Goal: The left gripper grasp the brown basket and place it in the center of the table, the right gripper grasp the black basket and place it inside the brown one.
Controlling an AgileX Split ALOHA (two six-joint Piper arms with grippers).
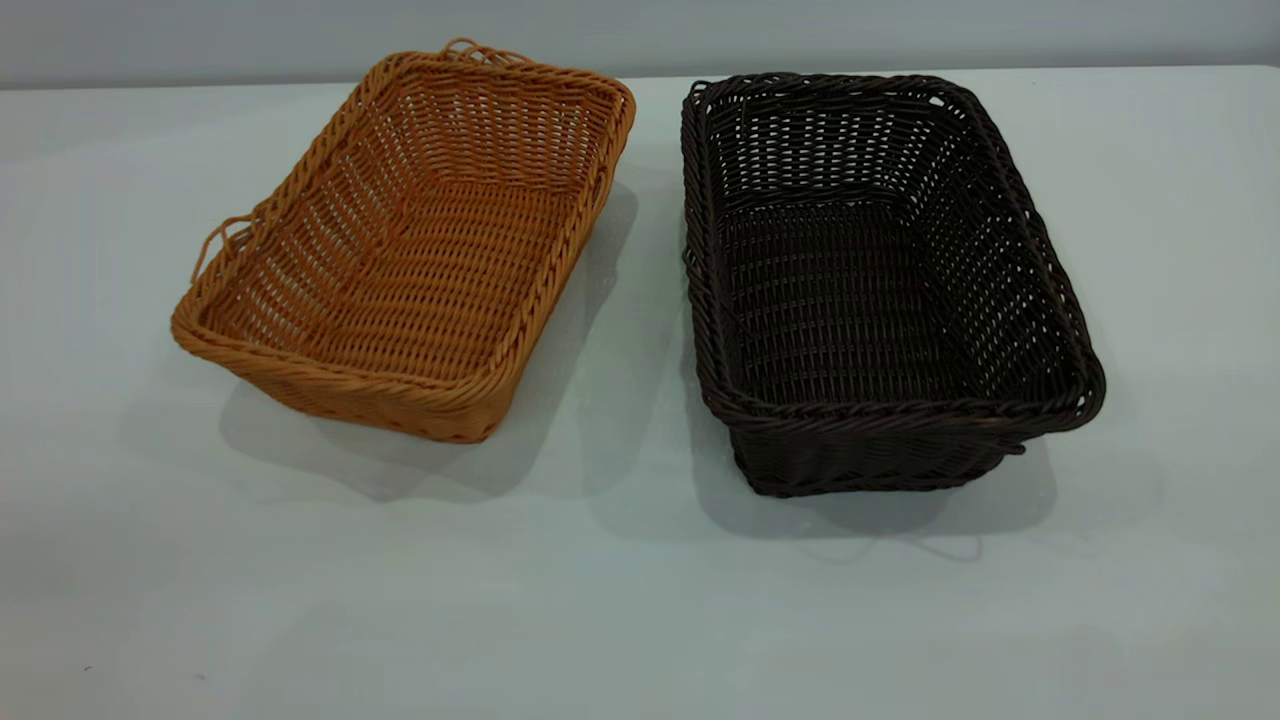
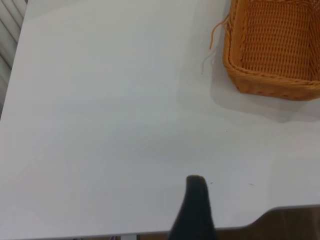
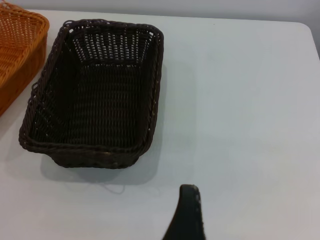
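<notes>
The brown basket (image 1: pixel 420 250) stands empty on the left half of the white table (image 1: pixel 640 600). The black basket (image 1: pixel 870 290) stands empty beside it on the right, with a gap between them. Neither arm shows in the exterior view. In the left wrist view only a small black part of my left gripper (image 2: pixel 195 210) shows, above bare table near its edge and well away from the brown basket (image 2: pixel 275 50). In the right wrist view a black part of my right gripper (image 3: pixel 187 215) shows above bare table, a short way from the black basket (image 3: pixel 95 100).
A corner of the brown basket (image 3: pixel 17 45) shows beside the black one in the right wrist view. A loose tan strand (image 2: pixel 216 32) hangs off the brown basket's side. The table's edge (image 2: pixel 280 210) lies close to the left gripper.
</notes>
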